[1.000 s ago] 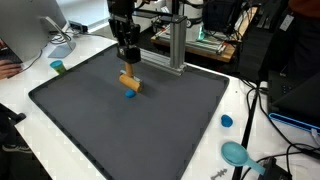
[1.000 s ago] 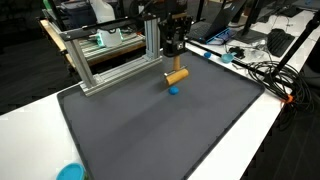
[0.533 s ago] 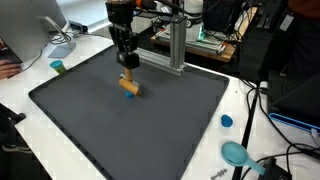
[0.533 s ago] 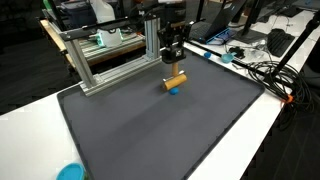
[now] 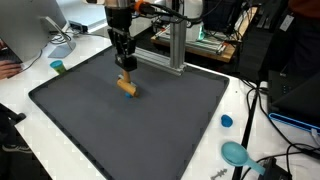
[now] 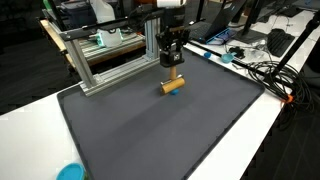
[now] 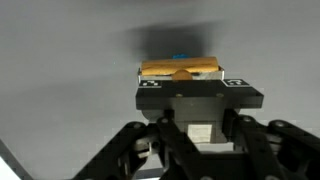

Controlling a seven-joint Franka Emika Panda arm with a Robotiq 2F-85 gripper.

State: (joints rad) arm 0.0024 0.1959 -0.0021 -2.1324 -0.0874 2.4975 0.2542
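A short wooden cylinder (image 5: 126, 86) hangs crosswise below my gripper (image 5: 125, 70), low over the dark grey mat (image 5: 150, 125). In both exterior views the dark fingers hold a black block with a wooden handle, and the cylinder is below that. In the wrist view the cylinder (image 7: 180, 69) lies beyond the black block, with a small blue piece (image 7: 180, 57) showing just behind it on the mat. The gripper (image 6: 172, 68) looks part open, closed on the black block. The blue piece is almost hidden under the cylinder in the exterior views.
An aluminium frame (image 5: 176, 45) stands at the mat's far edge, close behind the arm (image 6: 110, 55). On the white table lie a small teal cup (image 5: 58, 67), a blue cap (image 5: 227, 121) and a teal scoop (image 5: 236, 153). Cables run along one side (image 6: 262, 72).
The gripper and the wooden cylinder have moved together a little sideways and downward. The cylinder now covers the blue piece that showed below it before.
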